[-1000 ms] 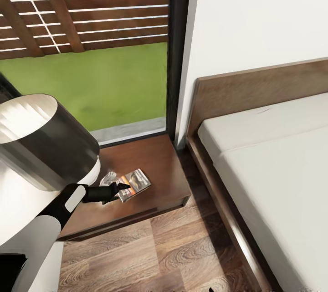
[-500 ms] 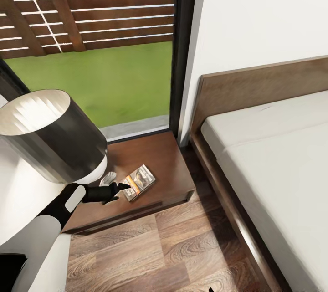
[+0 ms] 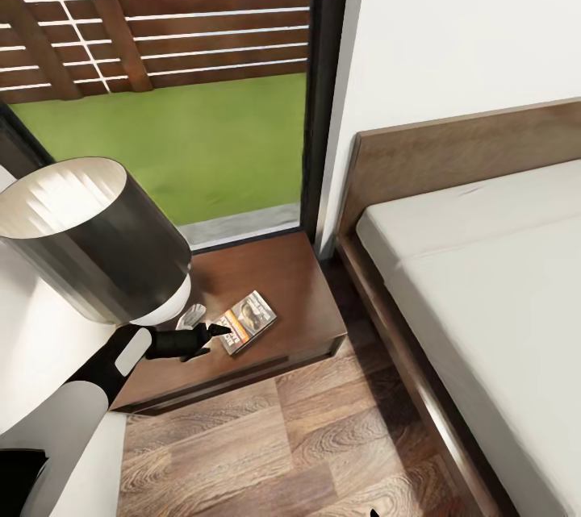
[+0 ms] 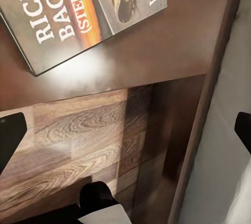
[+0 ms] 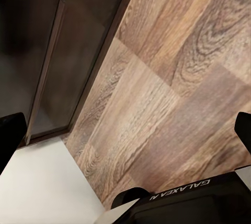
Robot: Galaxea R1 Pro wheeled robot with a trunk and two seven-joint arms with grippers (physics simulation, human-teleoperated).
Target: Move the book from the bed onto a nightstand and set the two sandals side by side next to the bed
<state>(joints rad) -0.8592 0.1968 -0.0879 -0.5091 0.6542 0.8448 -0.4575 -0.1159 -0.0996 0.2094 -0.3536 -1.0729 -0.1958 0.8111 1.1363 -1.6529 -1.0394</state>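
left wrist view: the left gripper [image 4: 125, 127] has its jaws spread wide with nothing between them, dark fingertips at either edge of frame; the book [image 4: 78, 9] lies flat just beyond, clear of both fingers. head view confirms it: the left gripper [image 3: 208, 333] sits at the book's [image 3: 247, 322] near corner, on or just above the nightstand [image 3: 298, 291]. compared with a second ago the book is in the same spot on the cabinet top and the arm has barely shifted (most of the picture's shift is the camera's). judged: book step done, sandals outstanding.

right wrist view: the right gripper [image 5: 125, 130] is likewise open and empty, over the wood-plank floor [image 5: 172, 88].

materials: book thin, glossy cover, dark grey with orange band and white lettering. nightstand boxy, dark brown, reflective top. lampshade [image 3: 81, 239] cylindrical, dark outside, pale inside. bed [image 3: 484, 291] has a matte pale mattress in a dark wooden frame.
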